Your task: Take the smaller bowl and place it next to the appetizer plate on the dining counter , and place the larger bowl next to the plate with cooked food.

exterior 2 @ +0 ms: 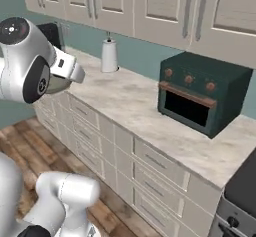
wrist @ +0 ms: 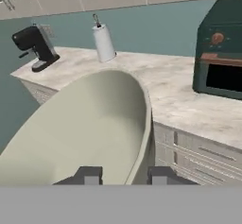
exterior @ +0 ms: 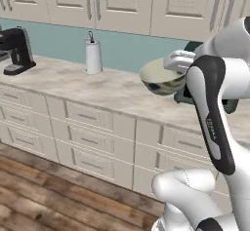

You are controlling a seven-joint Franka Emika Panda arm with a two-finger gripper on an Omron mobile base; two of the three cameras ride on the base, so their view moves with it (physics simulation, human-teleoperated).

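Observation:
My gripper (wrist: 124, 176) is shut on the rim of a round deep bowl (wrist: 90, 124), grey-green outside and pale cream inside. The rim sits between the two dark fingertips (wrist: 87, 176). In the left base view the bowl (exterior: 158, 79) hangs tilted in the air above the marble counter over drawers (exterior: 97, 91), held by the gripper (exterior: 172, 69). In the right base view only a sliver of the bowl (exterior 2: 59, 85) shows behind my arm. No twin bowl is in view, so I cannot tell whether this is the smaller or the larger one. The dining counter and the plates are out of view.
A black coffee machine (exterior: 17, 49) stands at the counter's left end, with a paper towel roll (exterior: 93, 57) against the teal wall. A dark green toaster oven (exterior 2: 202, 93) sits on the right of the counter. Cream wall cabinets (exterior: 122, 3) hang above. Wooden floor (exterior: 39, 196) lies below.

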